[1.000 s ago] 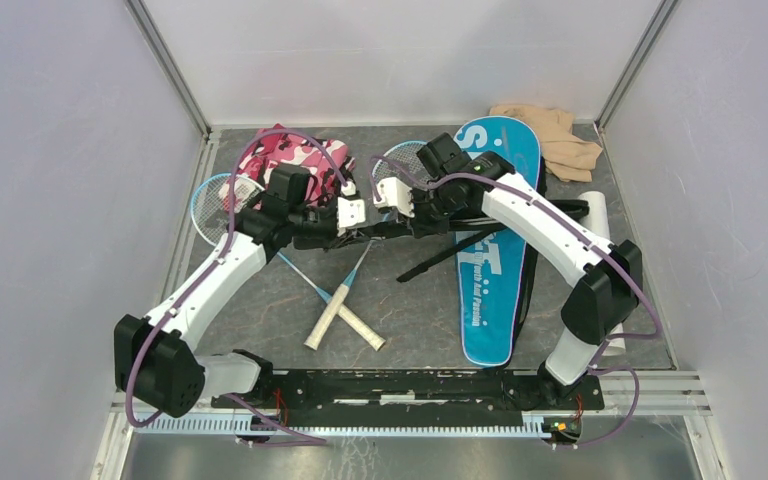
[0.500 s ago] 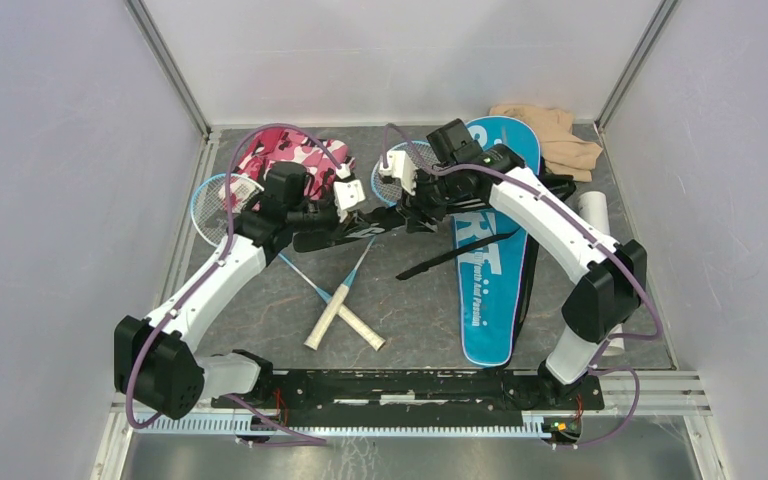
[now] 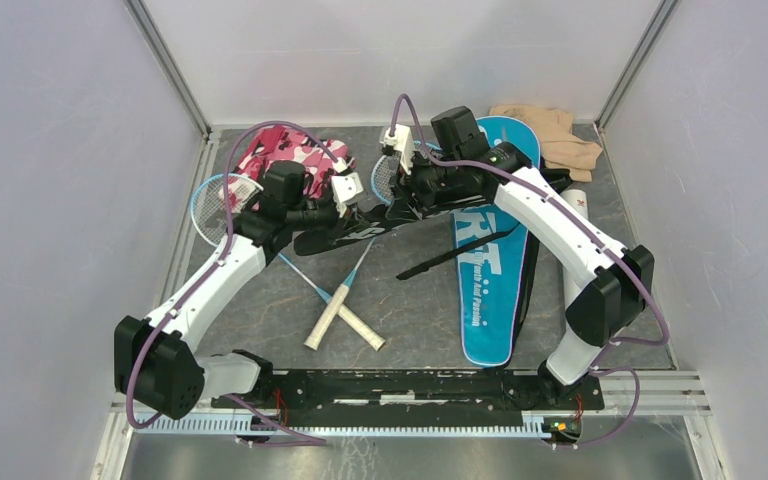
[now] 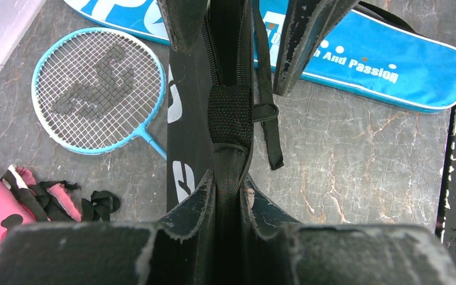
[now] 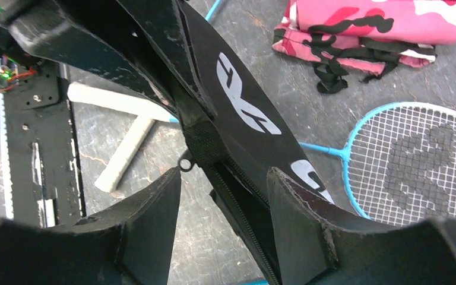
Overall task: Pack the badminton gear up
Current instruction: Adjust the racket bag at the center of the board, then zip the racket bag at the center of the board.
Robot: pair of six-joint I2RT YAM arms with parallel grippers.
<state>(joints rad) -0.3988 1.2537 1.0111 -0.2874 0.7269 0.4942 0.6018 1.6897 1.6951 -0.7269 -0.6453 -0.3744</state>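
Note:
A black racket cover (image 3: 355,228) with white lettering hangs above the table between the arms. My left gripper (image 4: 228,181) is shut on its black mesh end; in the top view this gripper (image 3: 355,208) is at centre left. My right gripper (image 5: 224,173) stands open, with the cover's zipper edge (image 5: 237,202) running between its fingers untouched. A blue racket cover (image 3: 485,265) lies flat on the right. Two blue-framed rackets lie on the table, heads at the back left (image 3: 215,205) and back centre (image 5: 415,160), and their white handles (image 3: 340,315) cross in front. The white tube (image 3: 577,203) is partly hidden behind the right arm.
A pink-and-white camouflage cloth (image 3: 290,155) with black straps lies at the back left. The beige cloth (image 3: 555,135) is in the back right corner. A loose black strap (image 3: 450,255) crosses the blue cover. Walls close in on three sides.
My right gripper has opened and let go of the black cover. Both grippers have moved toward the back, and the right one has risen.

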